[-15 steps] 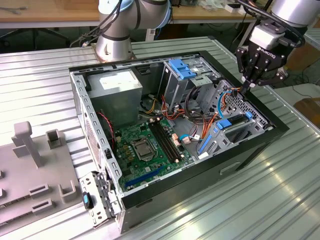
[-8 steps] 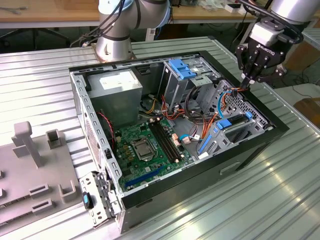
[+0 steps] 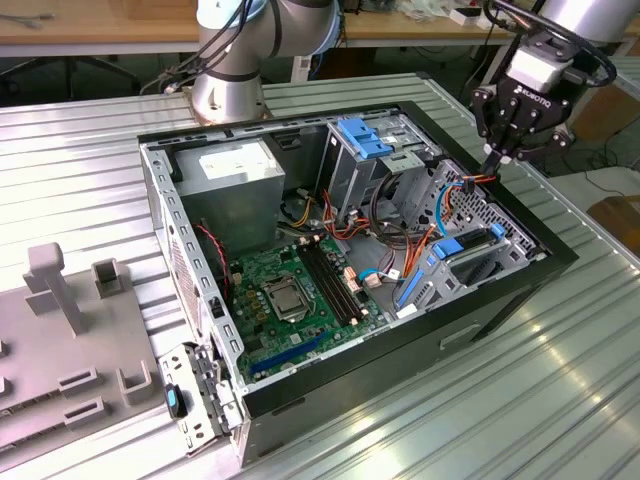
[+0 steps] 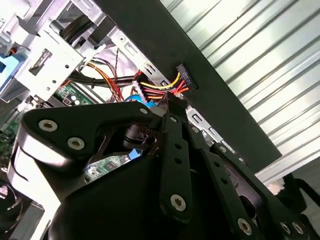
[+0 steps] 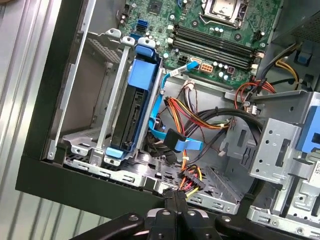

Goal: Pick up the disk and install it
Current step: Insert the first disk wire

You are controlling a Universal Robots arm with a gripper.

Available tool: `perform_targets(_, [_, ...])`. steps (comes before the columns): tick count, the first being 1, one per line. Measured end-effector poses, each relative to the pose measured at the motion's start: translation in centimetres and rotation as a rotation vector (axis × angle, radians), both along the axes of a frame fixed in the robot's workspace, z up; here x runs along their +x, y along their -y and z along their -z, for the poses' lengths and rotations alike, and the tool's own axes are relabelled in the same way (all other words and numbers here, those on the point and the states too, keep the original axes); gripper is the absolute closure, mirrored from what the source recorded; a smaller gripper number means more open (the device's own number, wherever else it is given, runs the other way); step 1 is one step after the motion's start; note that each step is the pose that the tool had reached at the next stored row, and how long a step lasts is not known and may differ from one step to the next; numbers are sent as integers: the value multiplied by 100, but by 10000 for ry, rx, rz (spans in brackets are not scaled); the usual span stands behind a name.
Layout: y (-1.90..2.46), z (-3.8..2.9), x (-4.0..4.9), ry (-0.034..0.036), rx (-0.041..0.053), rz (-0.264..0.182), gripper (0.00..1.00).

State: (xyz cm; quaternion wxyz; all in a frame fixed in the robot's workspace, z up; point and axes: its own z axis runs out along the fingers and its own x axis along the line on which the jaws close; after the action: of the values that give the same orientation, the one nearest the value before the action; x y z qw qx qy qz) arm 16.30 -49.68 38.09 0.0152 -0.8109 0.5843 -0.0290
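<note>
My gripper (image 3: 497,155) hangs over an edge of the computer case (image 3: 330,385), at the exterior view's right. My two jaws are pressed together at the tips. They sit right next to the power plug (image 5: 189,176), the little black block with yellow, red and orange wires. I cannot tell if a wire is caught between my tips or if they only touch it.

The disk (image 5: 131,117) is not in my grip. It stands on its edge inside the metal drive cage (image 5: 112,95), with a blue rail along its side. It looks pushed all the way in.

So I think the job right now is about the plug, not about lifting the disk. To do it well, I should go slow. I should hold the black block and not the thin wires, because wires can bend or pull out. The plug must face the disk the right way round, or it will not fit. The flat blue cable (image 5: 189,144) lies close by, so I must not let my tips snag it. The cage wall is near too, so small, gentle moves are best
</note>
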Motion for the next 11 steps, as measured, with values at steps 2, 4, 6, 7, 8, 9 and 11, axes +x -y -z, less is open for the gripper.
perform_targets(2, [-6, 2, 11, -7, -1, -455, 89])
perform_targets(4, [-10, 3, 16, -7, -1, -618, 89])
perform_targets(6, [-34, 2, 22, -7, -2, -718, 89])
perform_targets(7, [-46, -1, 30, -6, -2, -746, 89])
perform_targets(8, [-54, -3, 42, -6, 0, -824, 89])
perform_targets(9, [-57, -5, 51, -6, -1, -945, 89])
perform_targets(11, [-56, -5, 53, -7, -3, -1603, 89])
